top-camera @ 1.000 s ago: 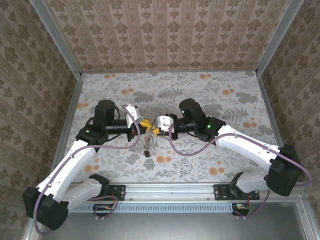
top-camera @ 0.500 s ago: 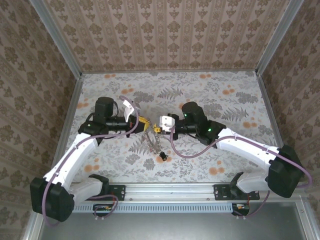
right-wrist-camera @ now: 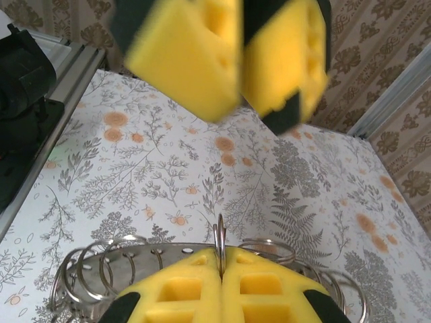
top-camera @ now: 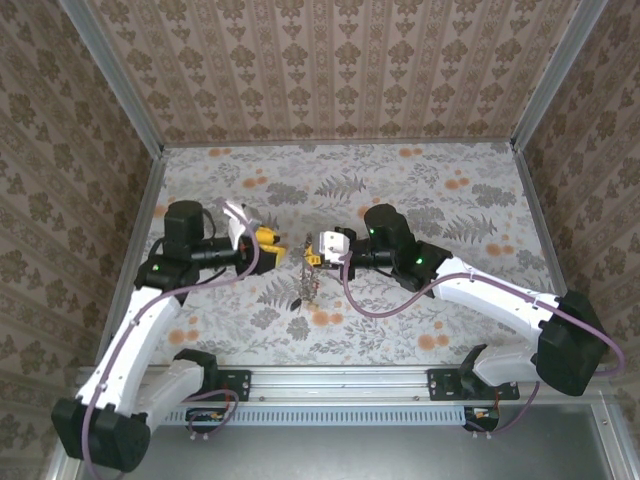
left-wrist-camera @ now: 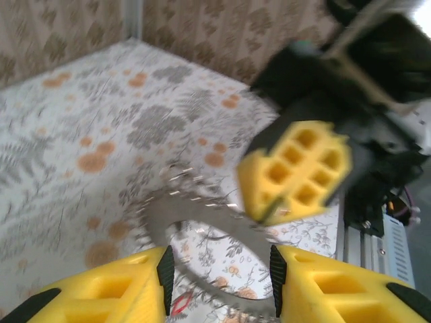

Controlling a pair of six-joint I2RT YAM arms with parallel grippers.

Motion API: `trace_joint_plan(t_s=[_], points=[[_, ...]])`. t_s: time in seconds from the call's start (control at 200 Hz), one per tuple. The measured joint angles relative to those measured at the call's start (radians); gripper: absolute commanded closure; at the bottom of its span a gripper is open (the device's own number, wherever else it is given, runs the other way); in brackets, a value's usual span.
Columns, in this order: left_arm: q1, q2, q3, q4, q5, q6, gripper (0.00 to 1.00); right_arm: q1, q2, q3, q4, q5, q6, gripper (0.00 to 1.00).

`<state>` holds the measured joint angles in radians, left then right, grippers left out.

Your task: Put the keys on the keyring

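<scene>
Keyring (top-camera: 306, 285) pinched upright above the flower-printed desk (top-camera: 450, 200).
The right claw (top-camera: 311, 260) is clamped on the keyring's rim. The flat grey metal ring, fringed with small wire loops (right-wrist-camera: 101, 266), shows edge-on from above, its line running from the claw toward the desk's near edge. The left claw (top-camera: 275, 246) has its yellow honeycomb pads apart and faces the ring's open centre from nearby, gripping nothing.

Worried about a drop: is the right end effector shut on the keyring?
Shut: the right end effector clamps the keyring rim between closed yellow fingers.
</scene>
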<state>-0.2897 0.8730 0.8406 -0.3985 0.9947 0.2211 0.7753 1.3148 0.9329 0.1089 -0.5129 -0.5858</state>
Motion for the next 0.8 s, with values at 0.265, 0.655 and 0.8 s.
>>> trace_joint_plan(t_s=[0.265, 0.655, 0.8], points=[[-0.062, -0.069, -0.047, -0.019, 0.028, 0.183, 0.62, 0.0, 0.002, 0.01, 0.002, -0.106, 0.019, 1.0], [-0.121, -0.057, -0.047, -0.018, -0.018, 0.27, 0.75, 0.002, 0.039, 0.033, 0.052, -0.198, 0.076, 1.0], [-0.122, -0.058, -0.047, -0.012, -0.029, 0.288, 0.87, 0.002, 0.041, 0.05, 0.048, -0.212, 0.085, 1.0]])
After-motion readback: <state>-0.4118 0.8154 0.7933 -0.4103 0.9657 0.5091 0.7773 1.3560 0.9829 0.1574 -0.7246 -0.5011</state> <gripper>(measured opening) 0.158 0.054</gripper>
